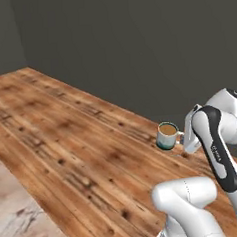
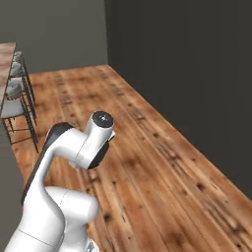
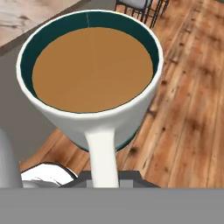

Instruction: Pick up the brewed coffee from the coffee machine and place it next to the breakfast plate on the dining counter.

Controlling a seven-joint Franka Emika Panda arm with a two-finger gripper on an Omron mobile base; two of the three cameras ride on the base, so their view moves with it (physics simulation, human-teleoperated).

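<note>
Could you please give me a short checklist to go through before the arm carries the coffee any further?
1. Mug held: ok. The brewed coffee hangs above the wooden floor at the gripper, clear of any surface.
2. Grip on the handle: cannot tell. In the hand view the handle runs down toward the gripper, but the fingertips are hidden.
3. Mug level: ok. The coffee surface sits below the rim, with no spill seen.
4. Path ahead: ok. Bare floor lies around the mug.
5. Dining counter located: ok. Its edge and stools show far left in the right base view.
6. Breakfast plate located: cannot tell.
</note>
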